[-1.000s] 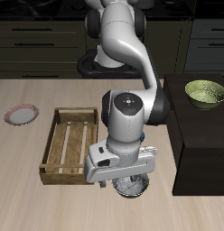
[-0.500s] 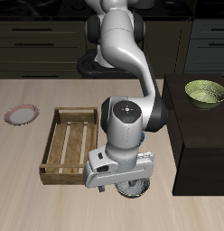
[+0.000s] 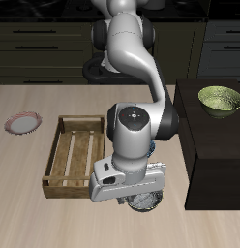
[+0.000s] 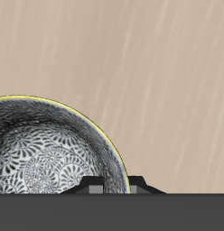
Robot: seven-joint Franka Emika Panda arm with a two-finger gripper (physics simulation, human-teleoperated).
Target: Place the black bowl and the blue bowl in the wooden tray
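The black bowl (image 3: pixel 144 201) sits on the table (image 3: pixel 25 208) near its front edge, just beside the wooden tray (image 3: pixel 75 155), whose slatted floor holds nothing. Your gripper (image 3: pixel 132 197) is low over the bowl's rim; the wrist view shows the mottled interior (image 4: pixel 42 149) close beneath, which suggests a rim pinch is being set up. The fingers are spread, not pressed together. The blue bowl is partly visible behind the arm. Farther back stand a pink-rimmed plate (image 3: pixel 22 123) and an olive-green bowl (image 3: pixel 220 99).
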